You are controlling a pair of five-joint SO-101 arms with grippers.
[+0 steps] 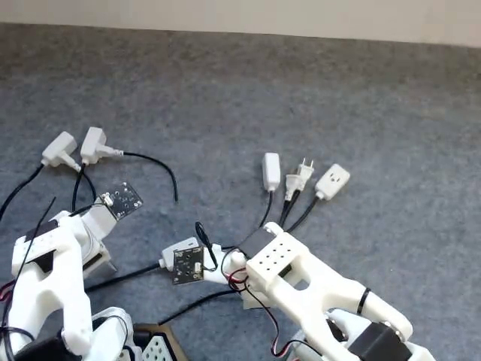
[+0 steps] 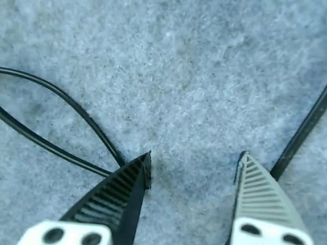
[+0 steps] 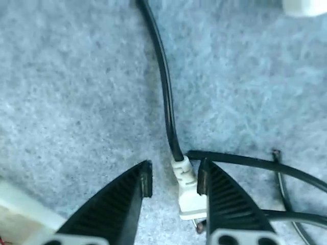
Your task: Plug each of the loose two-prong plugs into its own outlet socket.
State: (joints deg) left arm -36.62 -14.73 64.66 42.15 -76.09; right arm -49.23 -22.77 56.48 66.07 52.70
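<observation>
My right hand [image 3: 173, 176] straddles a white plug [image 3: 188, 196] lying near-centre on the tabletop [image 3: 76, 76]. Its jaws are partly open, seemingly not gripping yet, lined up to pinch it. My left hand [image 2: 195, 154] hangs partly open, empty.

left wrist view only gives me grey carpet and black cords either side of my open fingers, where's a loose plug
Observer: In the high view, a two-prong plug lies mid-table, its prongs pointing away from the arms.
Operator: is the other arm on anything
Observer: The right gripper is open, with a white plug end on a black cord between its fingers, close to one of them.
Operator: any socket free near that pronged one
Observer: Yes. A white outlet socket lies just beside the two-prong plug, slotted face up, with nothing plugged into it.
</observation>
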